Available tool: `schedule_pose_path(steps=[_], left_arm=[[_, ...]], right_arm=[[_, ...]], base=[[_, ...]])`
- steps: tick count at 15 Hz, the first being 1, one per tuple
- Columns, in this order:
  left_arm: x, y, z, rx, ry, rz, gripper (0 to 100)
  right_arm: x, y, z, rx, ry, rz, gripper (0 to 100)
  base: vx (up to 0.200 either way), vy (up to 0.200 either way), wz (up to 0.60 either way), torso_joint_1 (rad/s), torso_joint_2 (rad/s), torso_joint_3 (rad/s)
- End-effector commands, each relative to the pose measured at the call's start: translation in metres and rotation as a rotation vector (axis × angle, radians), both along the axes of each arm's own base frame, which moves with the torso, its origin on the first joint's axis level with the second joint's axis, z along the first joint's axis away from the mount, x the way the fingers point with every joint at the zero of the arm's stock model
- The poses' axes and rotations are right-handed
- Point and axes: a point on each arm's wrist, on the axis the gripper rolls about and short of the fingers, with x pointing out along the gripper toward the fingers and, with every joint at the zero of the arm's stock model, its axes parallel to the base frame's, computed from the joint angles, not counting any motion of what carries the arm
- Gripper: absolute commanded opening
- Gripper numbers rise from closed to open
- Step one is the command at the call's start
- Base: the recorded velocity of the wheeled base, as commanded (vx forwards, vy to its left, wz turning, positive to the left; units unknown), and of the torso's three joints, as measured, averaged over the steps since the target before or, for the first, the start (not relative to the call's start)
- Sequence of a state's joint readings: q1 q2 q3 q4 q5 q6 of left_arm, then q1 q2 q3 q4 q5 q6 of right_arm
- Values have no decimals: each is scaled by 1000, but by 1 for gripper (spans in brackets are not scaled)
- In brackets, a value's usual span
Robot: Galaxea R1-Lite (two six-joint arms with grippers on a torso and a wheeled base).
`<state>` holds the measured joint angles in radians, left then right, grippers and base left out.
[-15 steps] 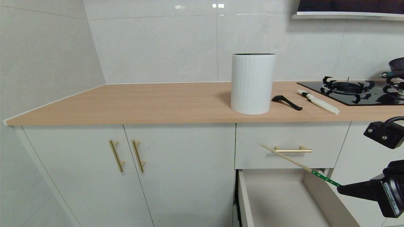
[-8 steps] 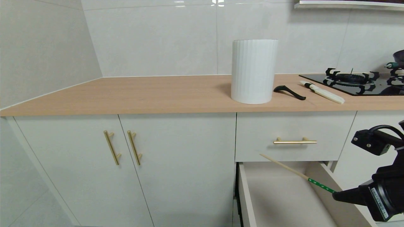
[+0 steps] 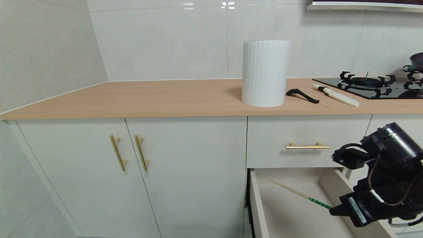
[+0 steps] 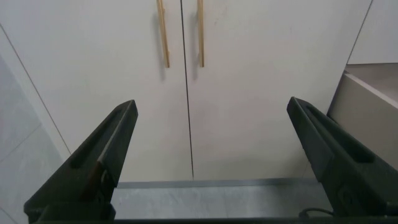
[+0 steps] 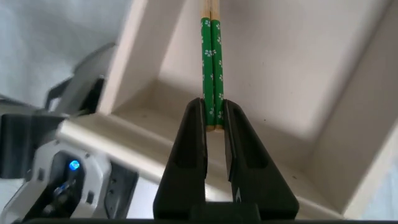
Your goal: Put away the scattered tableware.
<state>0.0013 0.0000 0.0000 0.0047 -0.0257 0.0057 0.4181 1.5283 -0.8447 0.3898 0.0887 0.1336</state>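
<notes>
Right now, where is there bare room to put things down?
The biggest bare patch is the wooden counter, from the corner wall to the white canister. The open drawer is bare inside too, beneath the chopsticks held by the right gripper. It is crowded between the canister and the stove, where a black utensil and a white knife lie.

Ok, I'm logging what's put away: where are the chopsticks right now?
Head view, lower right: the chopsticks sit between the jaws of the right gripper, slanting into the open drawer beneath the closed gold-handled drawer.
</notes>
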Motion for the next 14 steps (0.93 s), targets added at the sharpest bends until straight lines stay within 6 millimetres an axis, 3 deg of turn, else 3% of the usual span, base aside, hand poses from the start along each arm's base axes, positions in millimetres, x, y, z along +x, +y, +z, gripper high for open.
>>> schedule_pose_path(steps=[1, 3, 4, 5, 7, 11, 14], left_arm=[[0, 0, 0, 0, 0, -2, 100], [0, 0, 0, 0, 0, 0, 100], [0, 0, 0, 0, 0, 0, 100], [0, 0, 0, 0, 0, 0, 100], [0, 0, 0, 0, 0, 0, 100], [0, 0, 0, 0, 0, 0, 100], [0, 0, 0, 0, 0, 0, 100]], right_arm=[[38, 15, -55, -83, 161, -45, 0], [60, 24, -88, -98, 202, -123, 0], [60, 24, -88, -98, 202, -123, 0], [75, 29, -118, -117, 205, -166, 0], [83, 35, -136, -119, 208, -184, 0], [81, 60, -162, -205, 223, -168, 0], [74, 67, -173, -237, 245, -161, 0]], base=[[0, 0, 0, 0, 0, 0], [0, 0, 0, 0, 0, 0], [0, 0, 0, 0, 0, 0], [0, 0, 0, 0, 0, 0], [0, 0, 0, 0, 0, 0], [0, 0, 0, 0, 0, 0], [0, 0, 0, 0, 0, 0]])
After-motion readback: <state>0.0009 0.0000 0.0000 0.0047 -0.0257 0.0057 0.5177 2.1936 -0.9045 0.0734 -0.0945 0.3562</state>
